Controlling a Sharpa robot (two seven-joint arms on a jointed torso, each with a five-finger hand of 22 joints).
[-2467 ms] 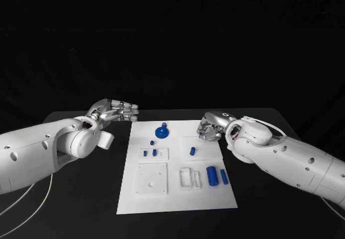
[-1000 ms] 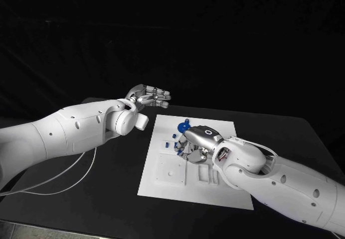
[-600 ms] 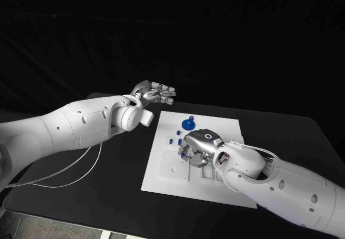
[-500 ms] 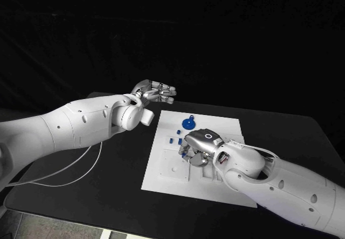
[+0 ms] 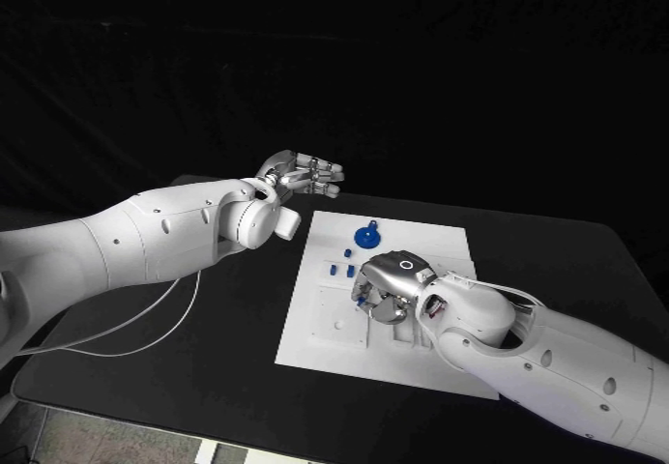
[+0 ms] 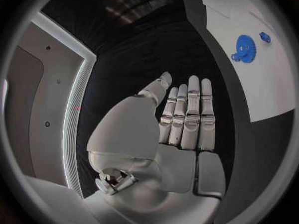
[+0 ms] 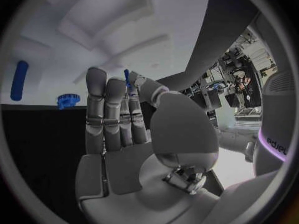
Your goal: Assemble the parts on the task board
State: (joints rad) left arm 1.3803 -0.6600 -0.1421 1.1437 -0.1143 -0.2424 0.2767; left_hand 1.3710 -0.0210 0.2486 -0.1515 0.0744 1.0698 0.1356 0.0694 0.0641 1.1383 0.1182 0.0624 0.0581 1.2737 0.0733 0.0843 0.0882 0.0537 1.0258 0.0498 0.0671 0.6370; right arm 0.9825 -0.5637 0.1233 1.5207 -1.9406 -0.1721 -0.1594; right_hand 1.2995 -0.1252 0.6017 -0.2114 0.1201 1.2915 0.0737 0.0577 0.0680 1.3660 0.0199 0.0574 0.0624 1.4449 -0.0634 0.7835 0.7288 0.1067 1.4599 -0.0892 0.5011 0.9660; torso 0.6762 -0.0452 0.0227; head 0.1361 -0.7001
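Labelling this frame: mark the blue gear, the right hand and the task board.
blue gear (image 5: 365,237), head view, its round face.
right hand (image 5: 381,295), head view, middle of the hand, over the board.
task board (image 5: 419,235), head view, bare far corner.

The board (image 5: 419,358) lies in the middle of the table (image 5: 167,348). A gear (image 5: 365,237) lies on the board near its far edge. Nearer than the gear, toward the board's left edge, small pegs (image 5: 336,270) stand close together. The right hand (image 5: 384,290) hangs over the board's middle, right of the pegs, pinching a small pin (image 7: 126,76). The left hand (image 5: 305,174) hovers beyond the board's far left corner, off the board.
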